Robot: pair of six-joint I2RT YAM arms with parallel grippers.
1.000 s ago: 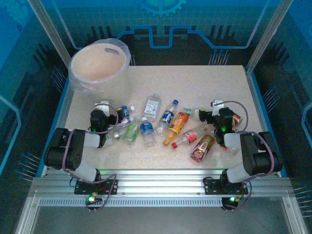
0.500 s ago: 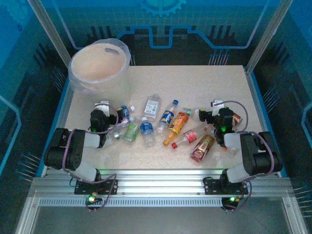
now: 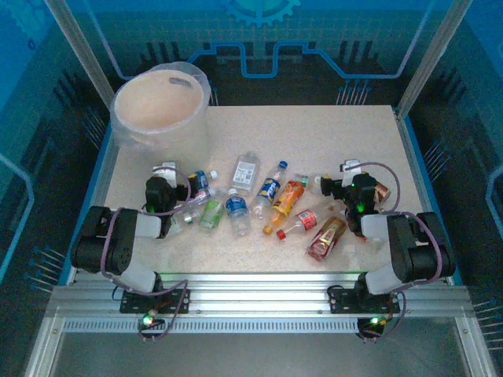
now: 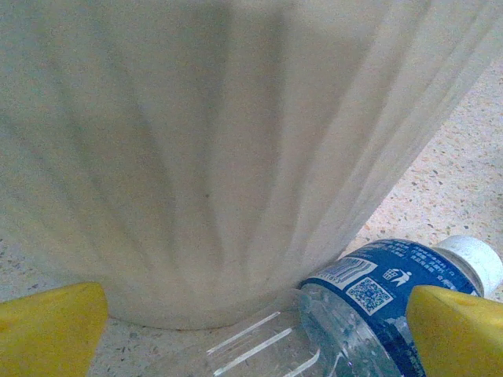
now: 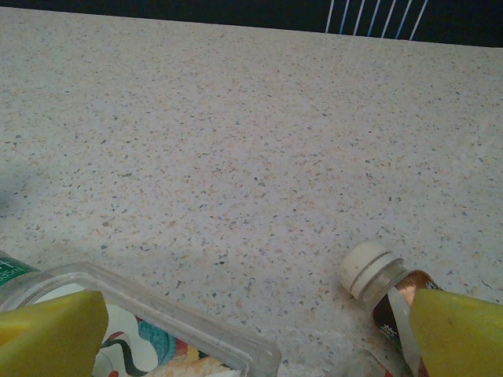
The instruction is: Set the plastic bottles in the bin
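- While the last second goes by, nothing shifts: both arms sit low at the near side of the table [image 3: 330, 141], and the plastic bottles [image 3: 259, 200] lie just where they lay a second ago
- The left gripper [image 4: 251, 336] keeps its yellow fingers [image 4: 47, 330] spread wide and pinches nothing; a clear blue-labelled bottle [image 4: 393, 279] lies on its side between them, just beside the right-hand finger
- That bottle rests close to the foot of the bin [image 4: 196, 157], whose pale wall rises straight ahead of this gripper
- The right gripper [image 5: 255, 334] is also spread wide and holds nothing; a brown bottle with a white cap [image 5: 389, 290] lies by its right finger and a clear bottle with a patterned label [image 5: 157, 338] by its left
- The bin [image 3: 177, 141] stands at the far left corner; the bottles are strewn across the near middle of the table, between the two arms
- With no movement and no grip, the task looks barely begun; the blue-labelled bottle seems the likeliest first pick, being nearest the bin
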